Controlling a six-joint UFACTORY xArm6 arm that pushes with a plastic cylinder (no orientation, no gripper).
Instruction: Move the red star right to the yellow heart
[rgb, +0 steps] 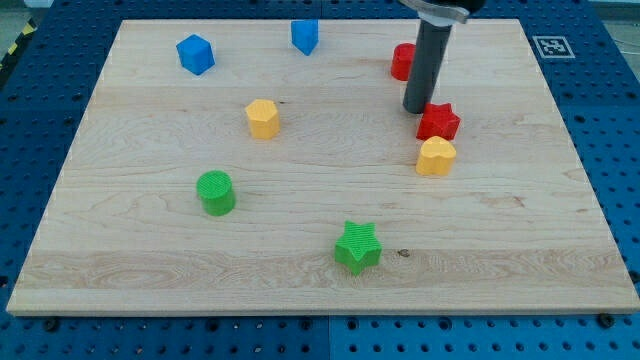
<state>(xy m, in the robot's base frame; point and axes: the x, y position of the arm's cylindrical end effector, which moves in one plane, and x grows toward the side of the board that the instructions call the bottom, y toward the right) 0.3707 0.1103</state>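
Note:
The red star (439, 122) lies at the view's right, just above the yellow heart (436, 157) and almost touching it. My tip (416, 110) stands on the board at the red star's upper left edge, touching or nearly touching it. The dark rod rises from there to the view's top.
A red block (402, 61) sits partly behind the rod. A yellow hexagon (262, 118) lies left of centre. A blue cube (195, 54) and a blue block (305, 36) lie near the top. A green cylinder (215, 192) and a green star (357, 247) lie lower down on the wooden board (120, 270).

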